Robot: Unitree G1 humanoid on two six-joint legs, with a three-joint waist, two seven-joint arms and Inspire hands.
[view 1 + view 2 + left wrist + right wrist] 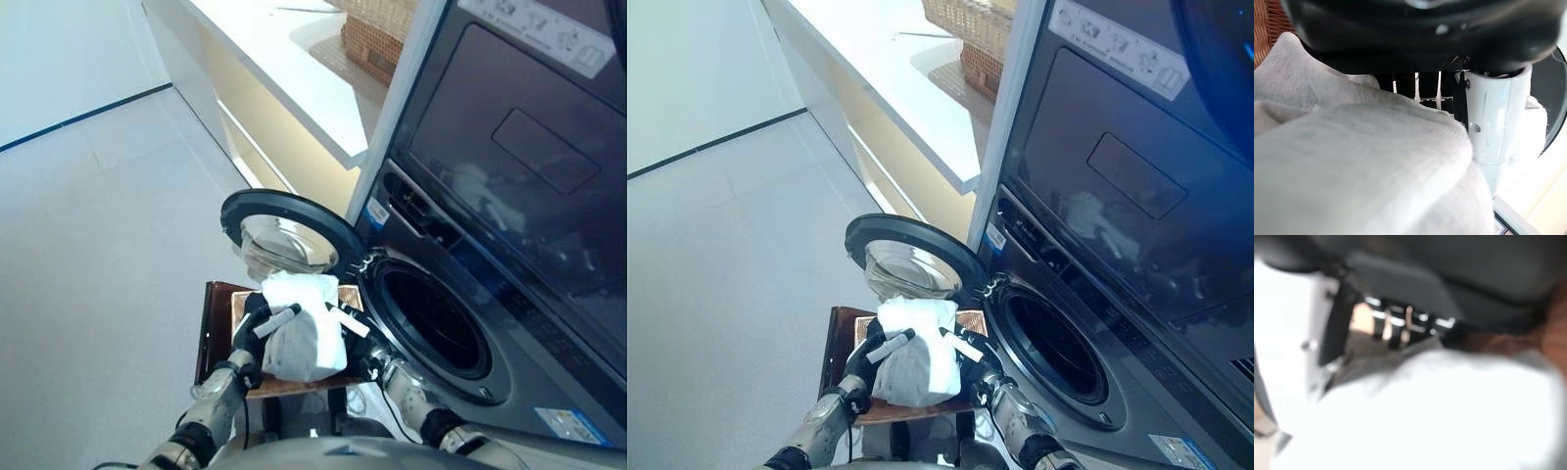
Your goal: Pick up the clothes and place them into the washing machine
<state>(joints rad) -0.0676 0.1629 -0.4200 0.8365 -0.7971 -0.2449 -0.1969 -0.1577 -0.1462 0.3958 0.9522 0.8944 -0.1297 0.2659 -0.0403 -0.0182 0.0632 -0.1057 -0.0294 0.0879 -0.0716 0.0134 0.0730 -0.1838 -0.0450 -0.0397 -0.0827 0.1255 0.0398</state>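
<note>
A bundle of white and grey clothes (304, 333) is held between both hands above a wicker basket (243, 302) on a dark stool (210, 338). My left hand (251, 335) presses its left side and my right hand (367, 351) its right side, with both white-covered thumbs laid over the top. In the left wrist view the thumb (1496, 122) lies against the ribbed cloth (1366, 161); cloth (1440, 411) also fills the right wrist view. The washing machine's round drum opening (431, 318) gapes just right of the bundle. Its glass door (284, 235) is swung open just beyond the bundle.
A second dark appliance (529, 127) is stacked above the washing machine. A white counter (284, 69) runs along the back left of it, with woven baskets (377, 34) on top. Light floor (98, 245) stretches to the left.
</note>
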